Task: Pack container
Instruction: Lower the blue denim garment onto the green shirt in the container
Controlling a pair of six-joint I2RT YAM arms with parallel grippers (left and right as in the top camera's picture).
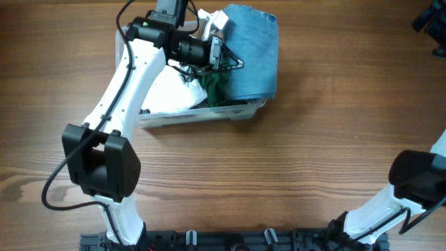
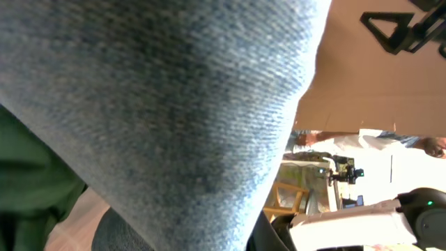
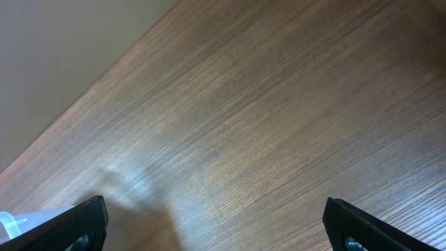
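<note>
Clear rounded plastic container (image 1: 198, 116) crammed with chunky folded blue denim (image 1: 252, 52). Left tool (image 1: 228, 60) is on the denim, can't tell its grip. Right tool (image 3: 216, 226) spread wide over the woodgrain table (image 3: 279, 104).

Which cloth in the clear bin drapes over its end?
The blue denim cloth, bulging over the container's end; the green cloth and white cloth lie down inside it.

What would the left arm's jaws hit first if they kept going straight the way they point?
The blue denim cloth lying over the right end of the container. The left gripper aims straight at it; denim fills most of its wrist view, so it is very close, perhaps already touching.
</note>
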